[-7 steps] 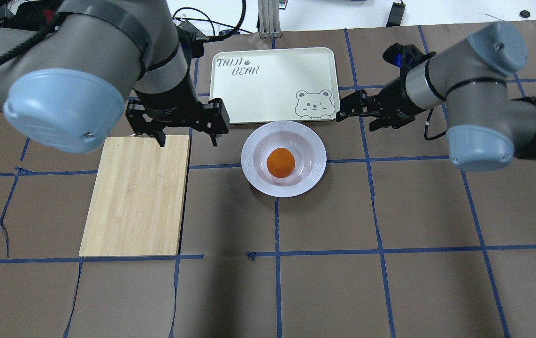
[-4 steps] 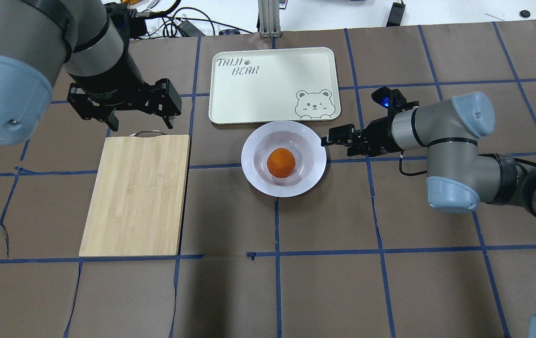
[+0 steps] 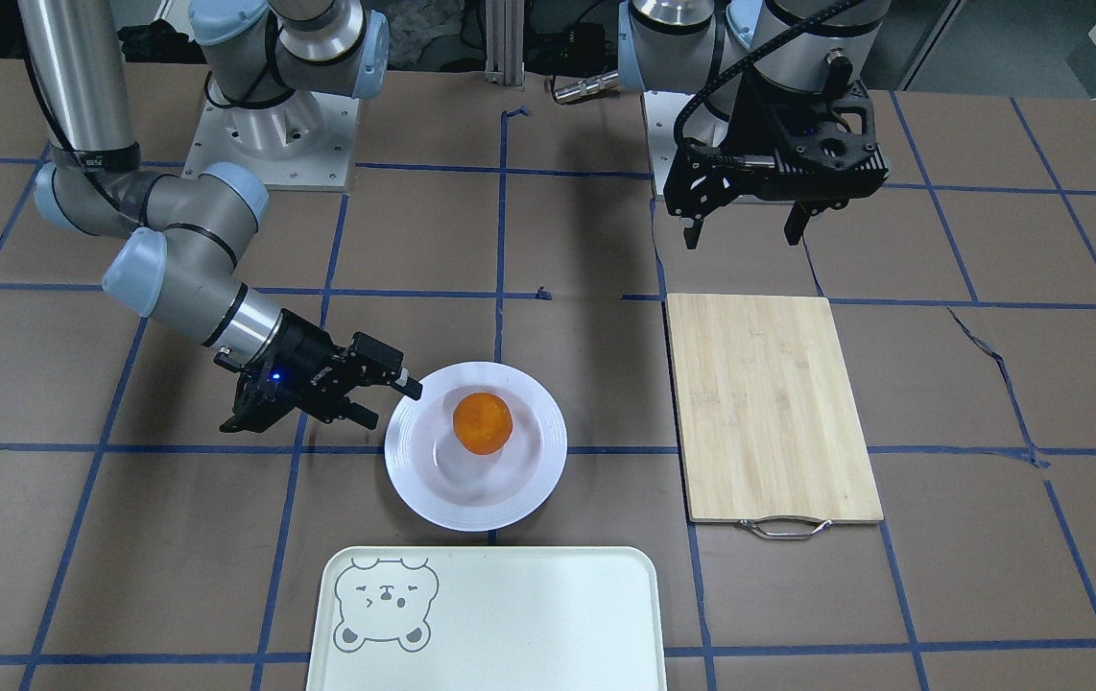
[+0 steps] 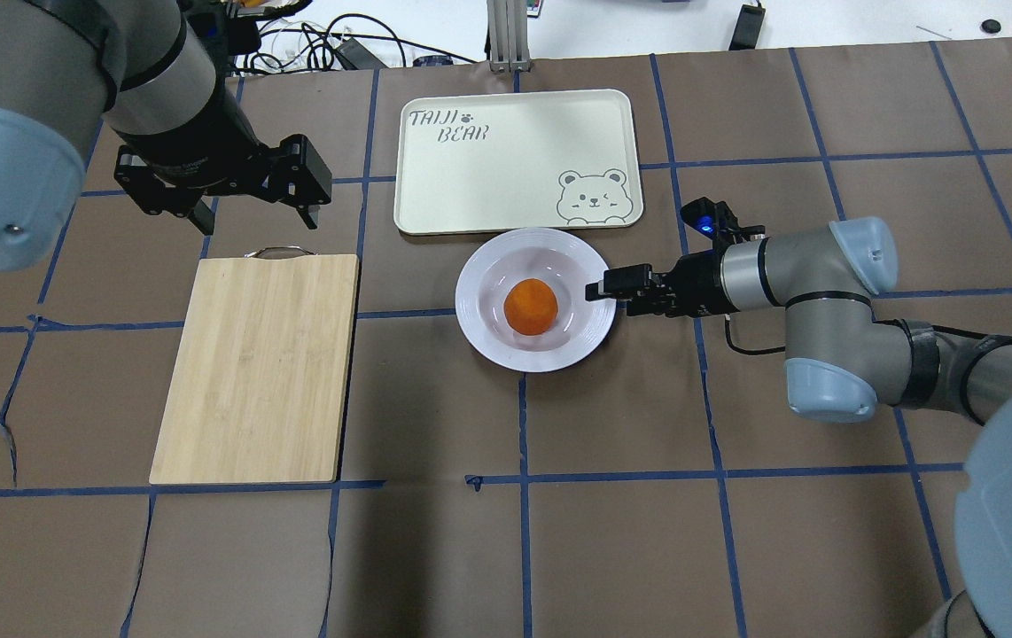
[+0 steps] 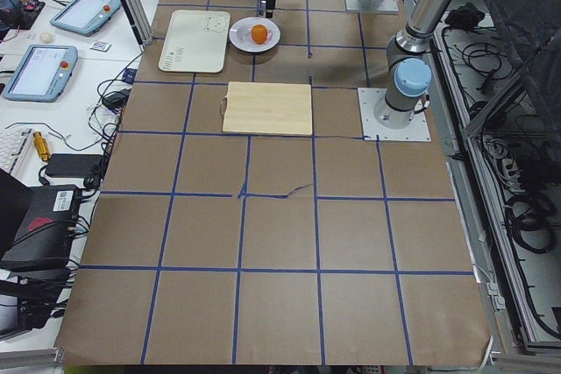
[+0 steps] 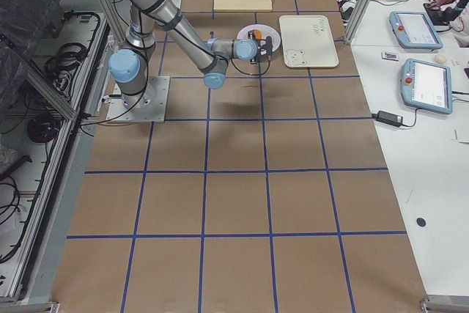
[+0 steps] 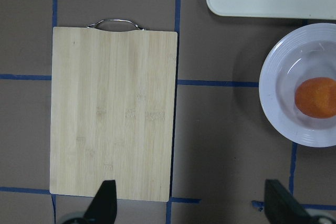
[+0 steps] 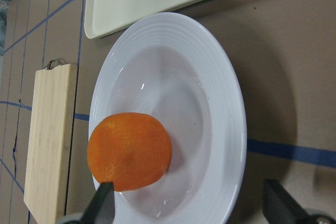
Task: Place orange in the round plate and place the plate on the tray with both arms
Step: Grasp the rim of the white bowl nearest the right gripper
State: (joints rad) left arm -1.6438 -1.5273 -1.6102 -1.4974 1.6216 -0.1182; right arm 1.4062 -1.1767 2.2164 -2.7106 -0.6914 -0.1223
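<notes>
Left arm stands tall, wrist pointing straight down, its tool (image 4: 258, 219) spread wide above the desk (image 4: 612, 532) near the bamboo board. Centre: the orange (image 4: 531, 307) sits in the round plate's (image 4: 470, 301) sunken middle, with the plate on the desk just short of the tray (image 4: 515, 168). Right arm reaches in low and level, its tool (image 4: 608, 292) spread at the plate's rim. Overhead stacks its fingers; the front camera shows them apart. The right wrist camera catches dimpled skin and a glossy ridged rim.
</notes>
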